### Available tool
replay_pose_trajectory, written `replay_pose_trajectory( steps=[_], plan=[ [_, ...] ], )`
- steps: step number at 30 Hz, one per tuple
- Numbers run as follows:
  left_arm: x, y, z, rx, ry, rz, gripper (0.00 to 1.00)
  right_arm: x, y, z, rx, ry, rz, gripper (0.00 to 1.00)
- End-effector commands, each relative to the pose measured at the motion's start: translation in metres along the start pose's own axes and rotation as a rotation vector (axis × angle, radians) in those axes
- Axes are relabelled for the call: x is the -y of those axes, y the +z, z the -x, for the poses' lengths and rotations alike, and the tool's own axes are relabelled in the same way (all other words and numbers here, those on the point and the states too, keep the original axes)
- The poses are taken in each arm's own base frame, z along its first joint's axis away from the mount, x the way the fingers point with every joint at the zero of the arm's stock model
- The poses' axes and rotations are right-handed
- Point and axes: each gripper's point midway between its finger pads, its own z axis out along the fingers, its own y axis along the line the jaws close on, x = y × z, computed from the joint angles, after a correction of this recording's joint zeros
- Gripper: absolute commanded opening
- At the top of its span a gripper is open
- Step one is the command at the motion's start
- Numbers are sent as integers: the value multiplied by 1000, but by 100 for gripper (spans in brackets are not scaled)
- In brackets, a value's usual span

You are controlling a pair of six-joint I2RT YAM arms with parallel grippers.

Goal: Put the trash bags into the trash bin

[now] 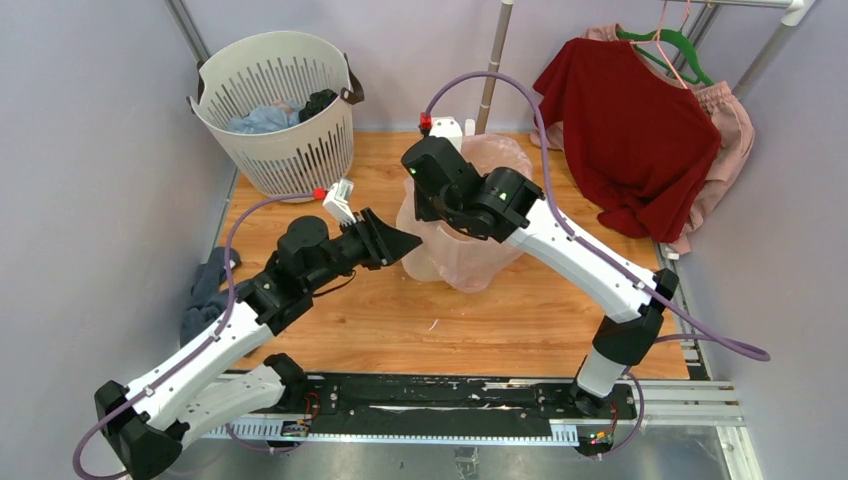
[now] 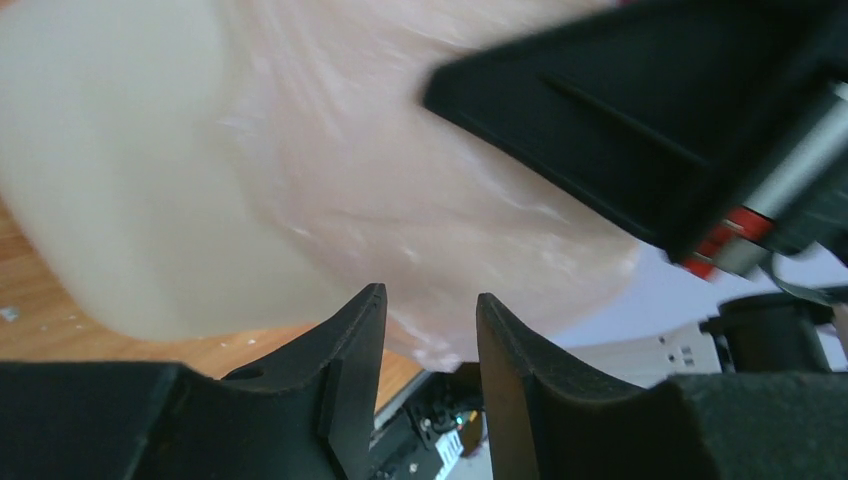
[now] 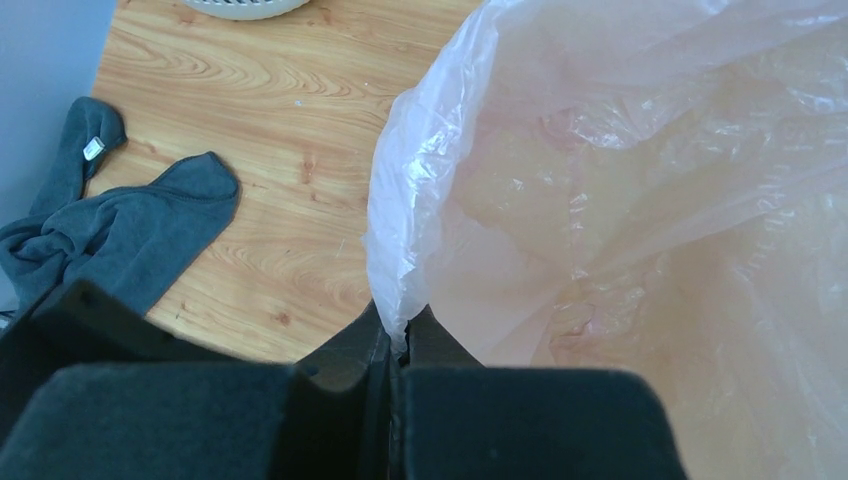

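Bench [image 1: 400, 320] of pale wood carries the whole job, with a slotted white laundry basket [image 1: 280, 110] at its far left corner and a red shirt [image 1: 630, 140] hanging at far right, both well apart from the work. At the middle stands the cream trash bin [image 2: 110, 170], and the translucent pink trash bag [image 1: 465, 262] is draped over it. Its film hangs down the bin's near outside wall towards the bench, while the mouth gapes open in the right wrist view. How much of the bag already sits inside the bin cannot be told. A blue-grey cloth [image 3: 120, 240] lies on the bench to the left, clear of the bin. The right gripper [image 3: 398, 335] has its jaws pressed together on the bag's crinkled rim, holding that edge up. The left gripper [image 2: 430, 300] is just beside the bin's left flank with its jaws spread partway. A fold of film sags at the gap but does not look clamped. The step in hand looks like seating the bag in the bin, with one edge held and the other loose. The next move probably calls for the left gripper to close on that sagging fold, then for both to lift the film over the rim and push it down inside without tipping the light bin.
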Motion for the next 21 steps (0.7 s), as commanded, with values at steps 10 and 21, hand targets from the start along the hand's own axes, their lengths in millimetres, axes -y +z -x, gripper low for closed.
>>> replay_pose_trajectory(
  steps=[10,21],
  plan=[
    [7,0,-52,-130,121,39,45,-5,18,21,42,82,-38,0],
    [-32,5,-51,-39,163,197,46,-5,16,25,55,133,-43,0]
  ],
)
